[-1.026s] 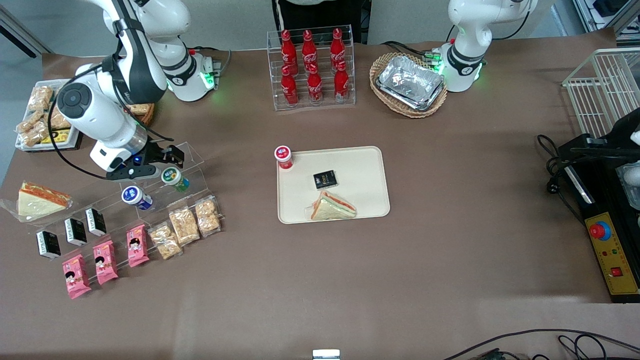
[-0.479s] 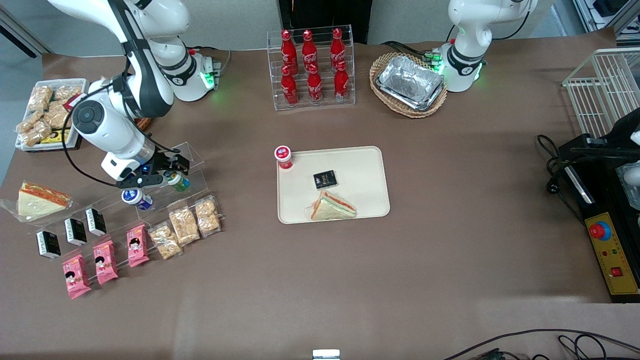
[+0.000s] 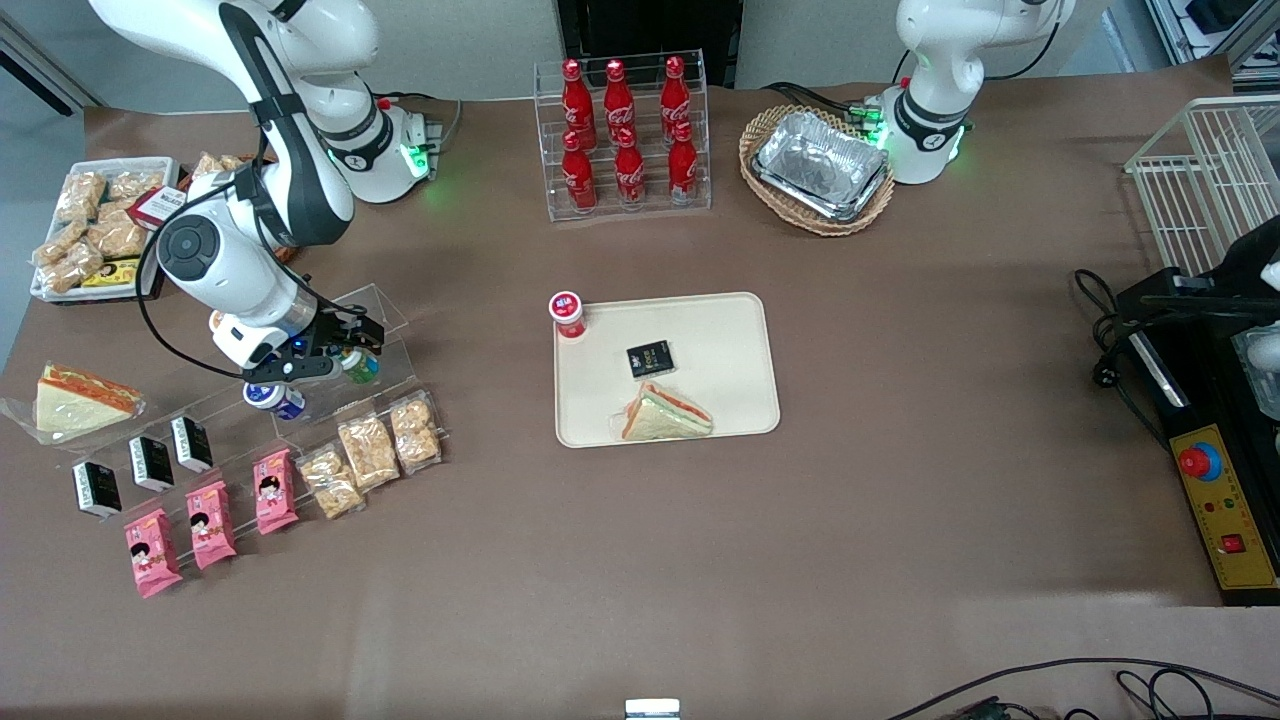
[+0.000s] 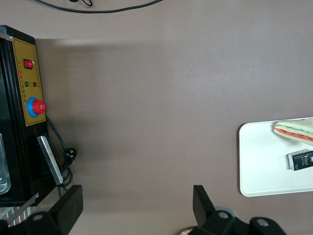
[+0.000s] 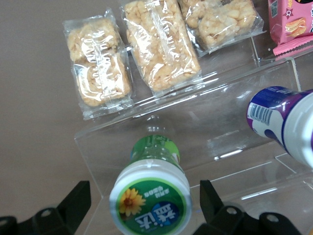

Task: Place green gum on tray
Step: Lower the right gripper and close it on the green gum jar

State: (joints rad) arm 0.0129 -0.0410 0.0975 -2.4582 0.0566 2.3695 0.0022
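Gripper [image 5: 144,208] spread wide, one finger on each side of the green gum [image 5: 150,194], not touching. Gum lying tilted on the clear stand [image 3: 385,318] near the worktop's working-arm edge, well apart from the tray [image 3: 735,330].

Working arm: glossy white shells with black joint bands and a round dark grey cap on the wrist housing. A black cable loops off the wrist. A small blue light glows just above the black pincer [image 3: 335,352]. Pincer fingers [image 5: 209,196] are matt black, with screw heads nearby.
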